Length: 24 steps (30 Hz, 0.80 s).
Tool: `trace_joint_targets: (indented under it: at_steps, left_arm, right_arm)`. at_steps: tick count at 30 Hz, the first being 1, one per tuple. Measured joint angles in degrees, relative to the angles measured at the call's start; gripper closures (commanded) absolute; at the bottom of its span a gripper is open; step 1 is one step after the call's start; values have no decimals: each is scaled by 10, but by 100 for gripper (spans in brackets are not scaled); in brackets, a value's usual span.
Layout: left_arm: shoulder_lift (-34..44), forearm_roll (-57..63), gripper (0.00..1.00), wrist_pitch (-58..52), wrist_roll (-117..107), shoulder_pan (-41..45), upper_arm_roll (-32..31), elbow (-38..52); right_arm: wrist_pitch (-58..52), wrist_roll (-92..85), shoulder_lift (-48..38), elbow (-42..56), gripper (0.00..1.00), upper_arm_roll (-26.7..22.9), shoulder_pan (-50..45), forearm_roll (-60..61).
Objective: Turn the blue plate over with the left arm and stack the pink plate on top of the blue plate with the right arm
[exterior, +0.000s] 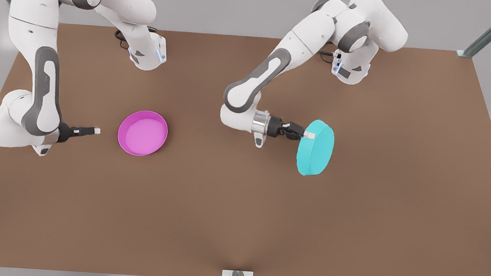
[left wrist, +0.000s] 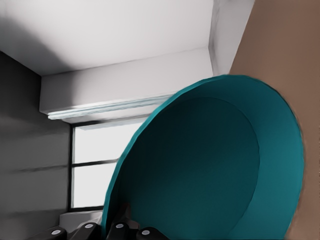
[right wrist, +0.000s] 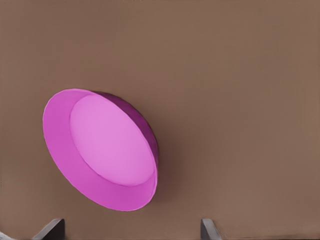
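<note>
Two tools noted: our left tool (exterior: 302,134) pinches the blue plate (exterior: 315,147) by its rim, tilted on edge mid-tabletop (exterior: 237,226), and could let it slip, while our right tool (exterior: 93,131) waits spread beside the pink plate (exterior: 143,132).

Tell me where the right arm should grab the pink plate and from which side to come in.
Grip the raised rim of the pink plate on the edge facing the right gripper, which waits beside it, jaws open. The plate lies flat, open side up, so one finger can probably go inside the rim and one outside, coming from the front view's left.
</note>
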State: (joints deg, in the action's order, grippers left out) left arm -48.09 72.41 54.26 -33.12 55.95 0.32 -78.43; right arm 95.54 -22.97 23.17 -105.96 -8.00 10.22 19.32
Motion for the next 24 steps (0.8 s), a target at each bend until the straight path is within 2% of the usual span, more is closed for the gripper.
trace_joint_targets:
  at_steps: [6,9,15,18,24]
  left_arm:
    - [-58,56,79,-49,-49,49,0,6]
    - [-82,66,79,-50,-71,67,0,6]
    - [-132,71,79,-50,-99,99,0,37]
    - [-150,75,79,-53,-101,124,1,57]
    - [-168,83,79,-51,-100,133,0,70]
  right_arm:
    - [19,42,38,0,0,4,-2,31]
    - [-1,-37,32,-24,0,9,-10,30]
    - [112,-75,36,-101,0,14,-9,32]
    - [109,-73,34,-107,0,29,-10,34]
    - [118,-77,41,-116,0,30,-18,33]
